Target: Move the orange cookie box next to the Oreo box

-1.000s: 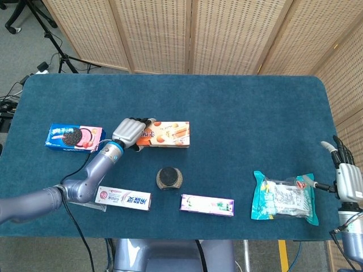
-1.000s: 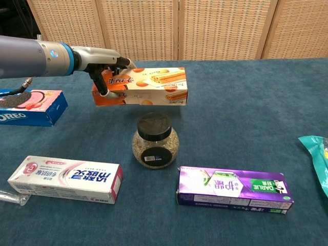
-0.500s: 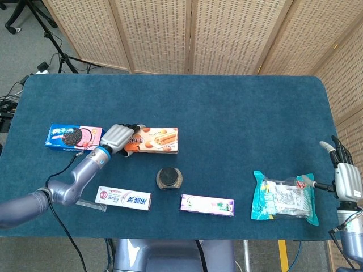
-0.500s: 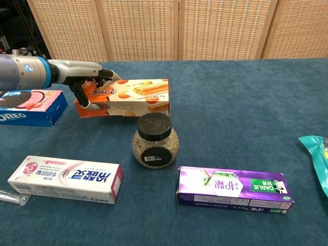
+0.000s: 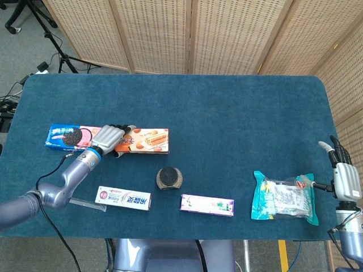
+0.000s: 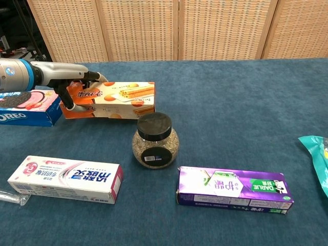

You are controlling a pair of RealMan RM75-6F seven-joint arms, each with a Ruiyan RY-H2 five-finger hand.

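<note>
Chest view: left hand [image 6: 77, 86] grasps the orange cookie box [image 6: 110, 100]; set it flat just beside the Oreo box [image 6: 28, 106], then release gently.

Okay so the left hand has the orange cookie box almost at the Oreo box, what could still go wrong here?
The left hand grips the orange cookie box at the end nearest the Oreo box, so the fingers could bump it and shove it aside. The grip is at one end only, so the far end might sag or swing toward the jar.

Oreo box [image 6: 25, 106] cut by chest view's left edge.
</note>
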